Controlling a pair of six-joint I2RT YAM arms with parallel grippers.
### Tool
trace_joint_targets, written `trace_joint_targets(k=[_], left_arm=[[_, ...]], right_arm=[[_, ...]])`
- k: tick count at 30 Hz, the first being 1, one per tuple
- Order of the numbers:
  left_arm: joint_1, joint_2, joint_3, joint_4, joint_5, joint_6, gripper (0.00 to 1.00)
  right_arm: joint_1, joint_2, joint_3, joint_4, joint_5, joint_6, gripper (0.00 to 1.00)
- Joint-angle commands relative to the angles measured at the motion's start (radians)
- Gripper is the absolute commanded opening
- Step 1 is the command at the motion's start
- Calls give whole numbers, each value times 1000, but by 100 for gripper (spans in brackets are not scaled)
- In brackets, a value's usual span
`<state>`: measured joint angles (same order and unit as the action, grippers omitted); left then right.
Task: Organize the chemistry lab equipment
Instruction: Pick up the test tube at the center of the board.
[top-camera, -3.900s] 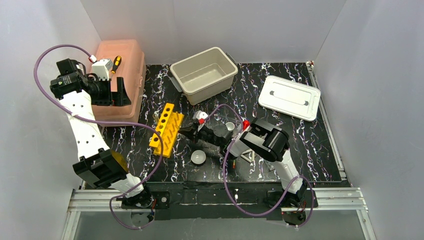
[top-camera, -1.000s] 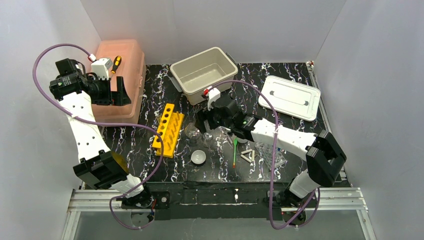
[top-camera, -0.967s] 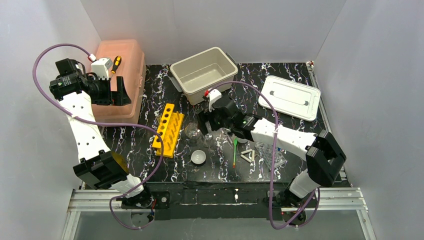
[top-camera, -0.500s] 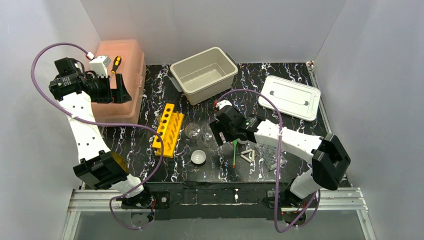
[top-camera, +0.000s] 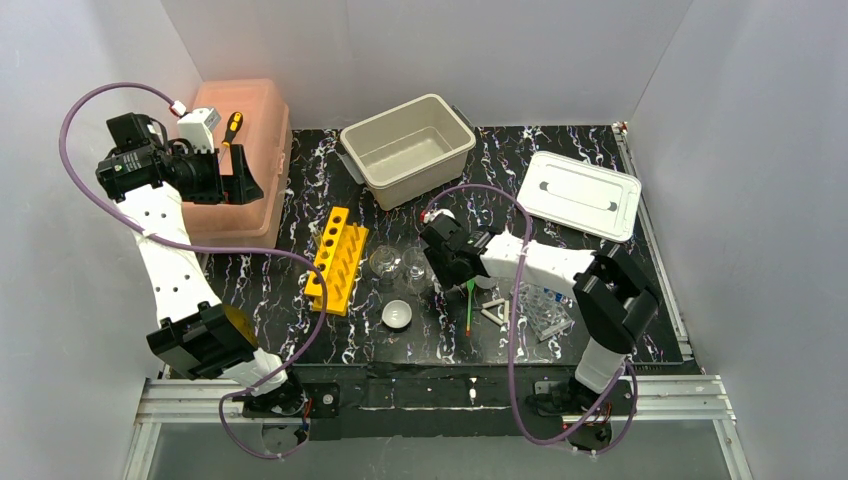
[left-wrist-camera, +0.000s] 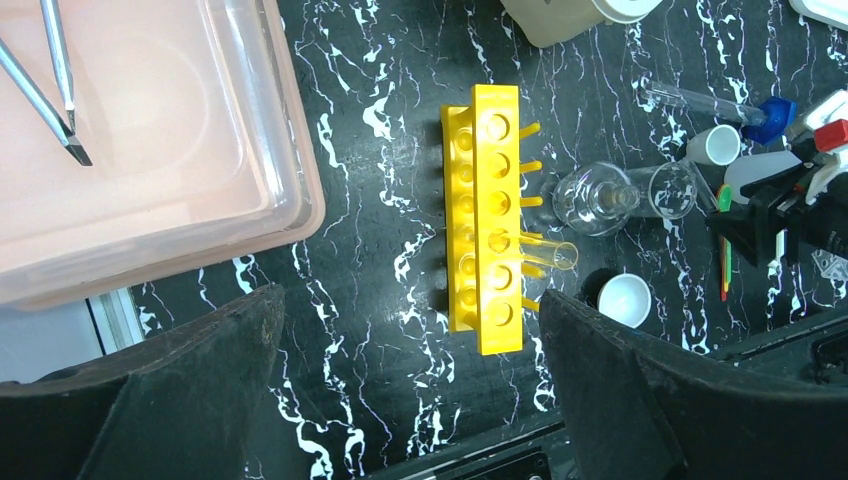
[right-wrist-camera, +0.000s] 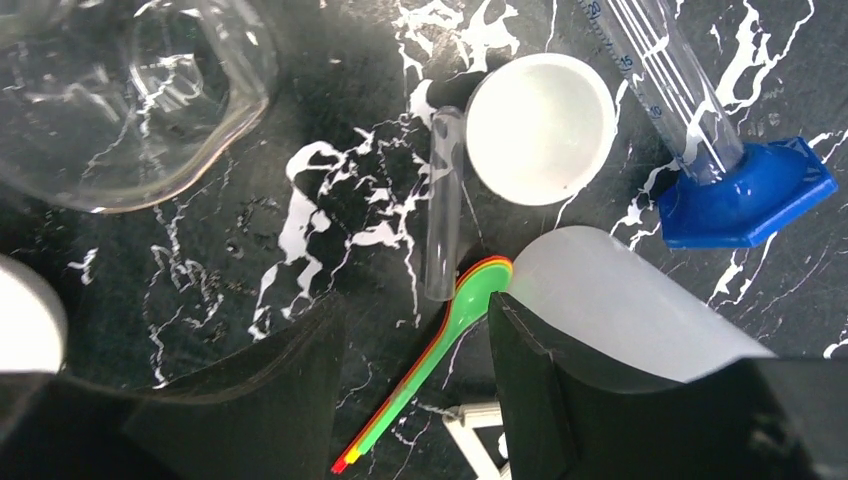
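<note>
Obs., top view. Landmark: pink box (top-camera: 262, 130), translucent, at the bench's (top-camera: 300, 200) far left edge.
- Screwdriver handle (top-camera: 231, 127), black and orange, lies on the box's top near its far right corner.
- Left wrist view: two metal shafts (left-wrist-camera: 45, 110) lie over the pink surface, tips close together; on or under the lid cannot be told.
- Beige tub (top-camera: 430, 172): right of the box, set askew, a strip of bench between them.
- White lid (top-camera: 579, 195): flat, two dark slots, well right of the box, beyond the tub.
- Bench surface: black, white veining.
</note>
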<state>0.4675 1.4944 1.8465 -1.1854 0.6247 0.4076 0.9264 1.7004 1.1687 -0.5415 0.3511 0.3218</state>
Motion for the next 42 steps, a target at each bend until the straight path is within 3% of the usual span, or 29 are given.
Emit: trace_joint_targets(k=[1, 18, 23, 29, 34, 42], left_arm=[[1, -32, 15, -7, 8, 2, 99], [1, -41, -26, 10, 27, 20, 99], [0, -43, -29, 10, 26, 20, 99], [1, -42, -28, 10, 40, 9, 99], [0, -40, -28, -5, 67, 6, 99], [1, -23, -23, -13, 78, -32, 99]], right_arm=[[-36, 25, 27, 78, -9, -19, 62], [-59, 159, 60, 152, -50, -4, 47], [-59, 156, 51, 156, -51, 4, 30], [-54, 135, 27, 167, -79, 31, 21], [-50, 126, 51, 151, -76, 28, 1], [-31, 41, 151, 83, -71, 17, 1]])
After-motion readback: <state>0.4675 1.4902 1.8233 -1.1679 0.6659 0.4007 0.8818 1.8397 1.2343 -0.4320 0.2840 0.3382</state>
